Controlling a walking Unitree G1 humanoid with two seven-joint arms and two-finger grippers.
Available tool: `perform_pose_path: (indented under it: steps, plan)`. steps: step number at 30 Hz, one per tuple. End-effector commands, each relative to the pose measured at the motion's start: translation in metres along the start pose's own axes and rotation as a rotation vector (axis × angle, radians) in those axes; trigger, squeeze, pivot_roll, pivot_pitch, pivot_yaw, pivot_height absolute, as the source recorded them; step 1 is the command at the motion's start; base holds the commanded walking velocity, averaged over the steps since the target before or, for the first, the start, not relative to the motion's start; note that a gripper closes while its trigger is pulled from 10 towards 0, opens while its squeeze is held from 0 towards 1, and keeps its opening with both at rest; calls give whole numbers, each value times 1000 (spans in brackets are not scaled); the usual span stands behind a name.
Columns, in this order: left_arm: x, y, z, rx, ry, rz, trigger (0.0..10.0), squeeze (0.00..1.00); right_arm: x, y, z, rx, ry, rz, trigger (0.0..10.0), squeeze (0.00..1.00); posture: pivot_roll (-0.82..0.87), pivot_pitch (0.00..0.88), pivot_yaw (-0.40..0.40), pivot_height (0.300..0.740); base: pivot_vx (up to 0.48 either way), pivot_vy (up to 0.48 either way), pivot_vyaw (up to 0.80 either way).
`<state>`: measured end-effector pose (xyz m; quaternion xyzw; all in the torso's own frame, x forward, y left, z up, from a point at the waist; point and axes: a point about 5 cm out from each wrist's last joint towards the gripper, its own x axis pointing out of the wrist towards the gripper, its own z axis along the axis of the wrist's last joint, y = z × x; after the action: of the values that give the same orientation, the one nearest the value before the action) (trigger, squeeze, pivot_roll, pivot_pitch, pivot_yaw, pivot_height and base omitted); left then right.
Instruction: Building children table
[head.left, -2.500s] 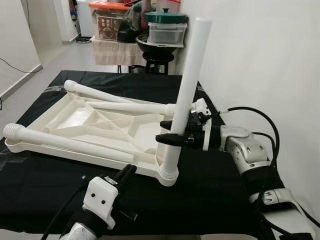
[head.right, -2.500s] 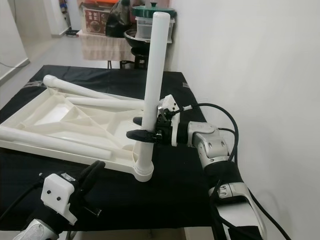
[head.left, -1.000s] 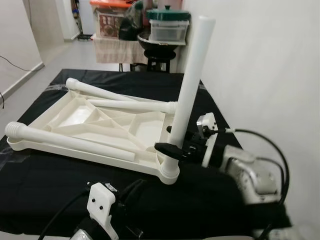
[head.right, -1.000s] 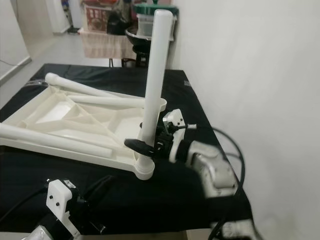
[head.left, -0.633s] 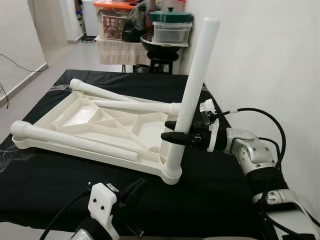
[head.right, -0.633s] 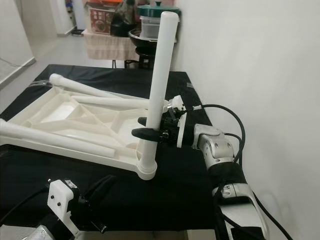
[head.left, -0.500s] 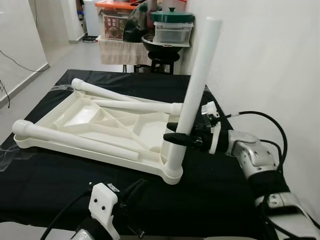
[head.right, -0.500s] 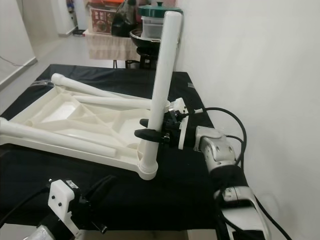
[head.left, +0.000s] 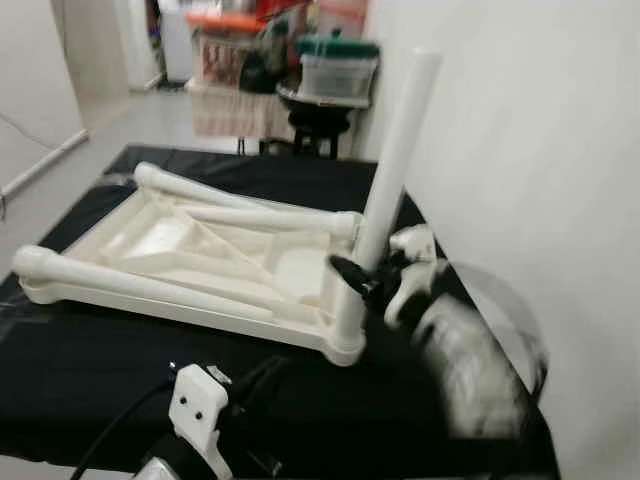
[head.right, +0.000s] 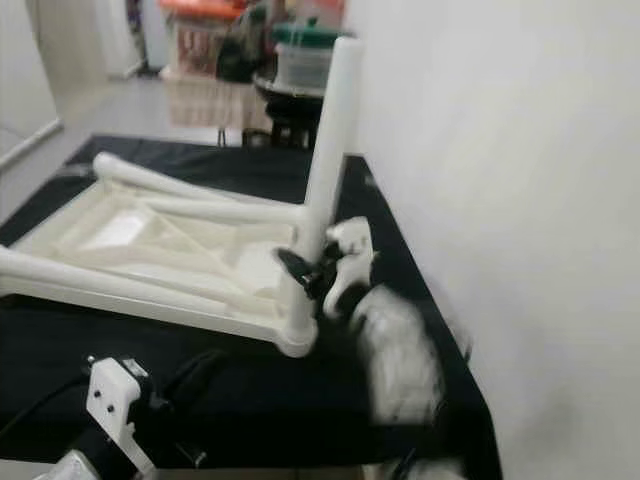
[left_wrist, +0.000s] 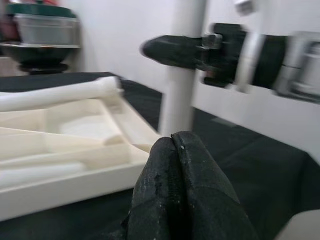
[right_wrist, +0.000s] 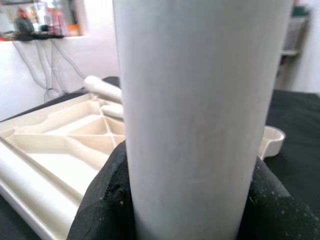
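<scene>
— What's happening nearest us?

— The left gripper is hanging low at the bottom centre of the frame, fingers pressed together on nothing, just short of the tabletop.

— And the tabletop?

— It's lying upside down on the black cloth, mid-left, with loose legs resting across it.

— The standing one?

— The upright leg is sitting in the near right corner socket, leaning slightly. The right gripper is clamping it low down, a finger on each side.

— How will it handle?

— I'd guess hollow plastic: light, stiff, smooth enough to slip. Holding near the socket is looking wise, since less leverage is tipping it.

— Beyond?

— Shelves with tubs, upper centre.
</scene>
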<state>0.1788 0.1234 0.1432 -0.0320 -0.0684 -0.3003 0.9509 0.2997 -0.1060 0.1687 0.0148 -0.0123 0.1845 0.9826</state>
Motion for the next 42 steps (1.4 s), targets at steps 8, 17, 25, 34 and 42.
perform_pose_path:
  steps: [8, 17, 25, 34, 42]
  plan:
    - [0, 2, 0, 11, 12, 5, 10000, 0, -2, 0, -26, 82, 166, 24, 10000, 0, 11, 0, -90, 740, 0, 0, 0]
    - [1, 2, -1, 2, 11, -2, 10000, 0, 3, 1, 7, 60, 77, 549, 10000, 0, 6, 0, -79, 740, 0, 0, 0]
    - [3, 2, -2, 4, 11, 2, 10000, 0, 12, -31, 23, -38, 112, 875, 10000, 0, 17, 0, -84, 740, 0, 0, 0]
    - [3, 0, -2, 3, 11, 2, 10000, 0, 27, -45, 32, 37, 113, 932, 0, 0, 24, 0, -85, 740, 0, 0, 0]
    - [3, -2, -1, 1, 10, 0, 10000, 0, 15, -46, 19, 12, 132, 805, 0, 0, 20, 0, -101, 740, 0, 0, 0]
